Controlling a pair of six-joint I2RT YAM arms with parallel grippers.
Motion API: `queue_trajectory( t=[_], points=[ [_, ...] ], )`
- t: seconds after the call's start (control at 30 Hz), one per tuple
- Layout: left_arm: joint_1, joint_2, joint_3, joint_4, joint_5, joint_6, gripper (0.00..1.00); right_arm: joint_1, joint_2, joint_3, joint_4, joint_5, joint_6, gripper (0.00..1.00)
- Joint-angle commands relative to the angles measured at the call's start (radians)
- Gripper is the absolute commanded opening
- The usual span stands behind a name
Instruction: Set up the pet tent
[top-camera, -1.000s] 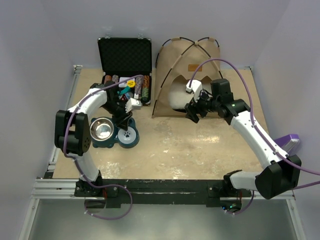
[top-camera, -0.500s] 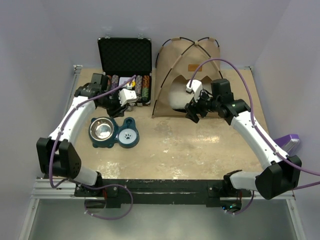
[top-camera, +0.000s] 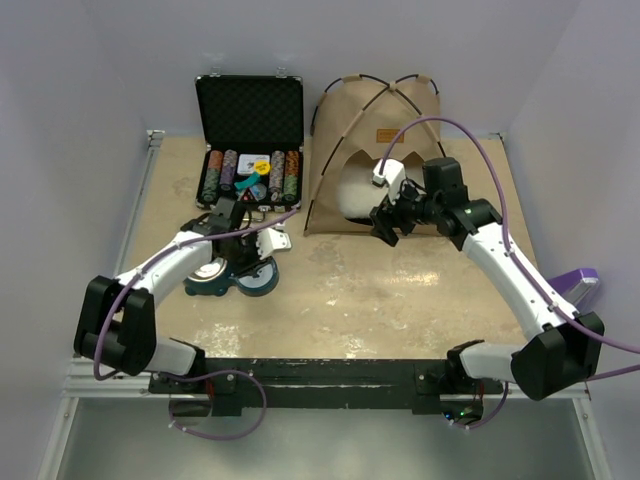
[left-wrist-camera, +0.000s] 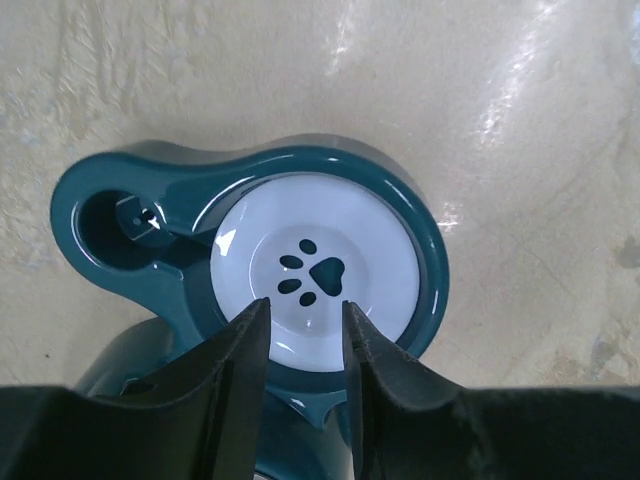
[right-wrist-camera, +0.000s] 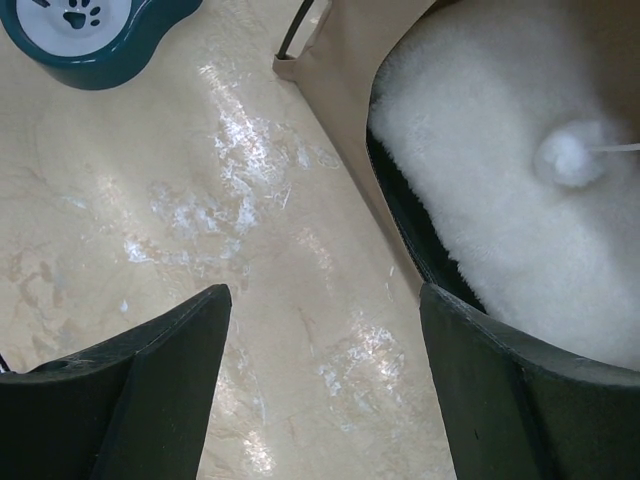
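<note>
The pet tent (top-camera: 362, 150) stands upright at the back of the table, tan canvas with thin black poles crossing at the top and a small brown label patch (top-camera: 390, 135). Its arched doorway faces me, with a white fluffy cushion (right-wrist-camera: 500, 210) and a white pom-pom (right-wrist-camera: 565, 155) inside. My right gripper (top-camera: 385, 228) hovers just in front of the doorway, wide open and empty (right-wrist-camera: 325, 290), with the tent's canvas edge (right-wrist-camera: 340, 80) beside its right finger. My left gripper (top-camera: 255, 262) is over a teal paw-print bowl (left-wrist-camera: 320, 275), with the jaws a narrow gap apart and nothing between them (left-wrist-camera: 305, 305).
An open black poker-chip case (top-camera: 250, 110) with rows of chips stands at the back left beside the tent. The teal double feeder (top-camera: 262, 283) holds a steel bowl (top-camera: 205, 275) partly under my left arm. A purple object (top-camera: 575, 282) lies at the right edge.
My left arm has moved only a little and points down over the teal paw-print bowl. The right arm and the tent have not moved.
</note>
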Motion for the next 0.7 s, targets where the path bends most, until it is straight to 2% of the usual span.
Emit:
queue_trajectory(
  t=[0.0, 0.17, 0.33, 0.43, 0.53, 0.67],
  points=[
    [-0.002, 0.016, -0.060, 0.109, -0.073, 0.018, 0.40, 0.006, -0.052, 0.006, 0.018, 0.004, 0.003, 0.80],
    [-0.003, 0.049, -0.100, 0.163, -0.110, 0.047, 0.43, 0.006, -0.058, -0.015, 0.035, 0.013, 0.015, 0.80],
    [-0.003, 0.079, -0.054, 0.146, -0.112, 0.030, 0.47, 0.006, -0.062, -0.015, 0.040, 0.018, 0.015, 0.81],
    [-0.003, 0.027, 0.007, 0.087, -0.057, 0.004, 0.53, 0.006, -0.084, -0.003, 0.041, 0.036, 0.017, 0.83],
    [0.000, -0.066, 0.110, -0.002, 0.003, -0.071, 0.64, 0.006, -0.110, 0.005, 0.040, 0.050, 0.023, 0.85],
    [0.087, -0.157, 0.182, -0.075, 0.041, -0.144, 0.70, 0.006, -0.142, 0.003, 0.040, 0.067, 0.030, 0.88]
  ],
)
